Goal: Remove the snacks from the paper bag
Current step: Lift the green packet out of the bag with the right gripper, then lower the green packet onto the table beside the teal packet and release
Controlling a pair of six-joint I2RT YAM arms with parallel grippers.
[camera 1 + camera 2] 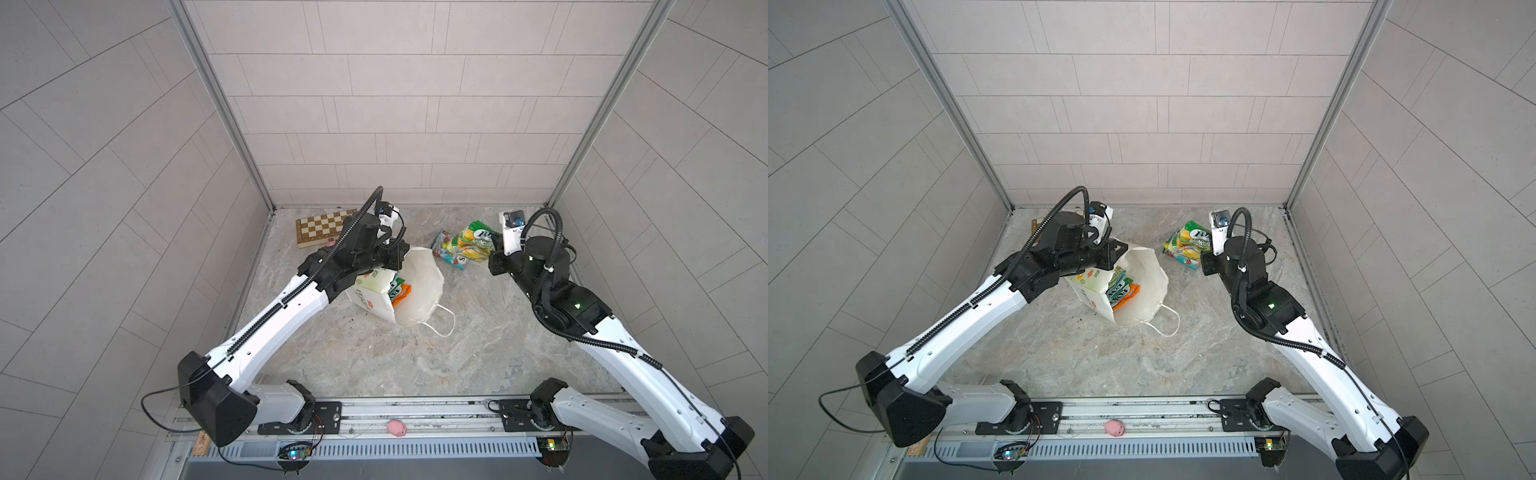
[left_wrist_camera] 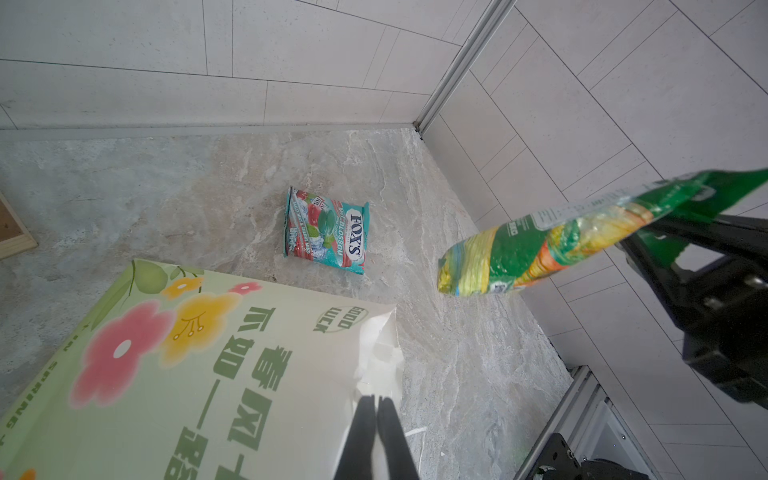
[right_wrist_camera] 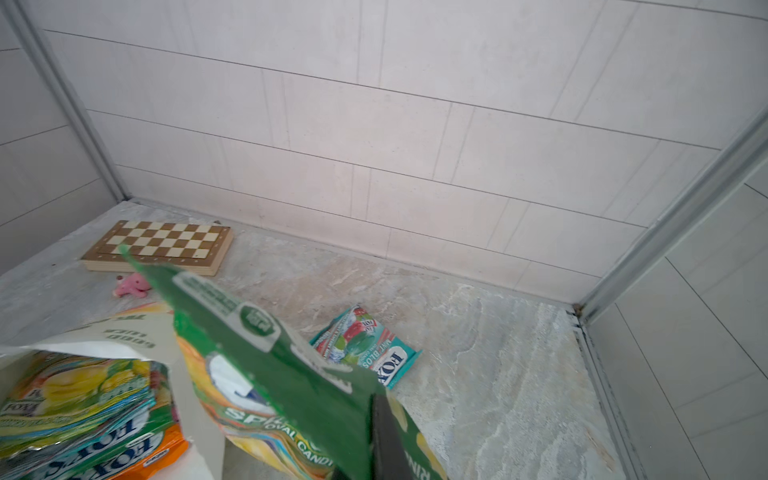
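Note:
The white paper bag (image 1: 419,286) (image 1: 1144,282) lies tipped on the table with its mouth open. My left gripper (image 2: 377,401) is shut on the bag's rim (image 2: 374,353). Several snacks (image 1: 399,291) (image 3: 83,399) are stacked inside the bag. My right gripper (image 3: 376,401) is shut on the top edge of a yellow-green packet (image 1: 473,243) (image 2: 540,249) (image 3: 266,374), which hangs above the table to the right of the bag. Under it, a teal-and-red packet (image 2: 326,230) (image 3: 365,345) lies flat on the table.
A chessboard (image 1: 322,228) (image 3: 162,245) lies at the back left, with a small pink toy pig (image 3: 131,286) beside it. Another pink pig (image 1: 397,428) sits on the front rail. Tiled walls close off the back and both sides.

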